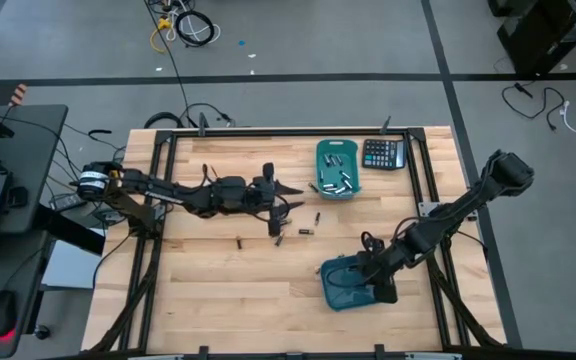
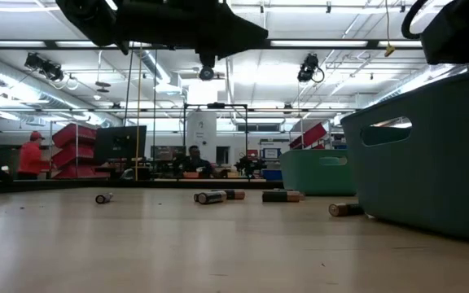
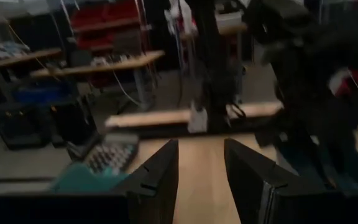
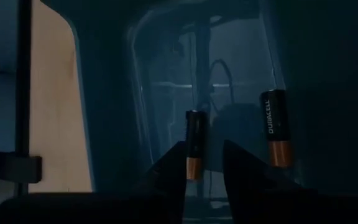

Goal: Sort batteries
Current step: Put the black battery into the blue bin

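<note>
Loose batteries [image 1: 305, 231] lie scattered on the wooden table's middle; the low view shows them in a row [image 2: 210, 196]. My left gripper [image 1: 286, 198] hovers above them, open, with only bare wood between its fingers [image 3: 160, 180]. My right gripper [image 1: 363, 272] reaches down into the near teal bin [image 1: 330, 292]. In the right wrist view its fingers [image 4: 166, 171] stand apart, open, with a black-and-copper battery [image 4: 193, 143] lying on the bin floor just past them. A second such battery [image 4: 273, 127] lies beside it. The far teal bin [image 1: 323, 150] holds several silvery batteries [image 1: 336, 182].
A black calculator [image 1: 383, 153] sits right of the far bin. A black metal frame [image 1: 163, 180] borders the table. In the low view the near bin's wall [image 2: 430, 155] fills the right side, and one battery [image 2: 344, 209] lies close beside it. People show in the room behind.
</note>
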